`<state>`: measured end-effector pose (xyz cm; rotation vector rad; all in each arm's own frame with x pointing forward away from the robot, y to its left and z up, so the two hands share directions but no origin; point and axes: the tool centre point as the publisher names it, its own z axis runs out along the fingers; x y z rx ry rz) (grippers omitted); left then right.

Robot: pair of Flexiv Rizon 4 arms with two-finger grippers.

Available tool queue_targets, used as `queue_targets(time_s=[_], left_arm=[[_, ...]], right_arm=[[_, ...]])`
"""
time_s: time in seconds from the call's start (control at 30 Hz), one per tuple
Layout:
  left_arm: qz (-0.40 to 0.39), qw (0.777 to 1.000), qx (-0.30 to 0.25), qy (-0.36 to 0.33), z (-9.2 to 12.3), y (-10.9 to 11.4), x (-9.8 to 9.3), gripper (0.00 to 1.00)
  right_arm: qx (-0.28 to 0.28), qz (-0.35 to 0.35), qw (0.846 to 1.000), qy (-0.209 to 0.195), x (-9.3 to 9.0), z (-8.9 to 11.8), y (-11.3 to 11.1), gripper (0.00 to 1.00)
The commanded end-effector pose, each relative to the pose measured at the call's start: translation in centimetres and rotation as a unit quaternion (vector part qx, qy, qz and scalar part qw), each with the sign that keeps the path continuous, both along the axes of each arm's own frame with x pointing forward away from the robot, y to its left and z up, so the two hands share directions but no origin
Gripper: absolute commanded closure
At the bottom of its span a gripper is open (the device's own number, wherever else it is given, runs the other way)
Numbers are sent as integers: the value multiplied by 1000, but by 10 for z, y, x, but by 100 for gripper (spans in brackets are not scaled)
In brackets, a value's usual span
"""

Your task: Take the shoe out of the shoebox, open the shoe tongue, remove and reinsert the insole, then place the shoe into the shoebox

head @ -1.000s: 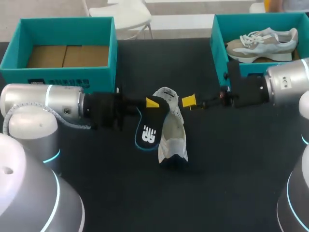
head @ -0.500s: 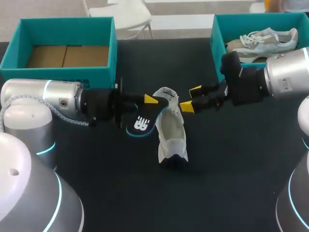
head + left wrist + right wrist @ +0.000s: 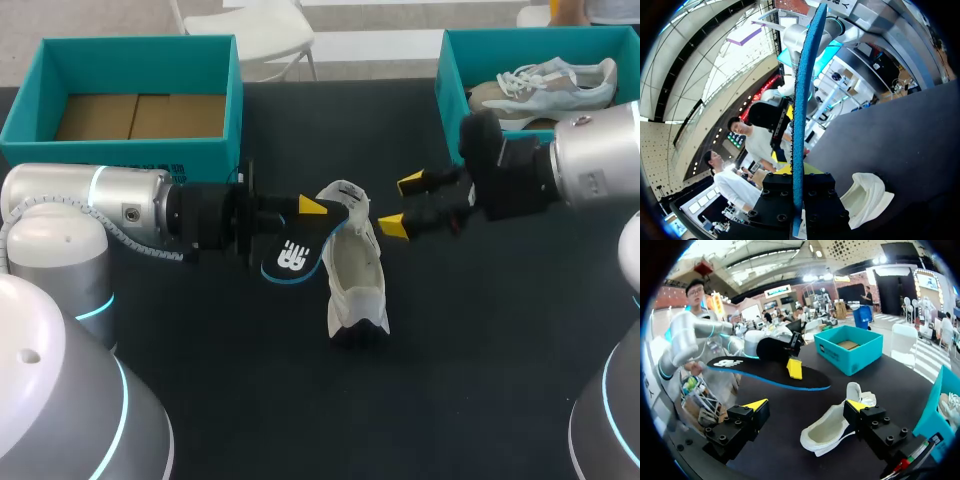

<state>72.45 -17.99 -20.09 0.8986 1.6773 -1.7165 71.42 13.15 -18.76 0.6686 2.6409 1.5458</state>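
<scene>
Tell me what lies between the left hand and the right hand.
In the head view, one end of the white shoe lies between the left hand, shut on the black insole, and the open right hand.

The insole (image 3: 293, 256) is black with a white logo and blue edge; the shoe (image 3: 356, 282) beside it is white; the boxes (image 3: 130, 150) beyond the shoe are teal; the table (image 3: 480, 330) is black.

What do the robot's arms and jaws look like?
Both the left arm and right arm are rounded silver-grey tubes with glowing cyan light rings at the joints and black wrists. A grey cable loops beside the left arm. The jaws are black blocks studded with screws, ending in bright yellow wedge tips.
</scene>
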Motion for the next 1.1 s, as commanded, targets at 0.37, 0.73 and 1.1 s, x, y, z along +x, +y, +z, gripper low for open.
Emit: queue_targets(time_s=[0.37, 0.73, 1.1], left_arm=[[1, 1000, 0, -1, 0, 0, -1, 100], [1, 1000, 0, -1, 0, 0, -1, 100], [1, 1000, 0, -1, 0, 0, -1, 100]], right_arm=[[-221, 147, 960, -85, 19, -26, -26, 0], [-202, 142, 965, -91, 19, -32, -28, 0], [-215, 157, 960, -82, 23, -44, -28, 0]])
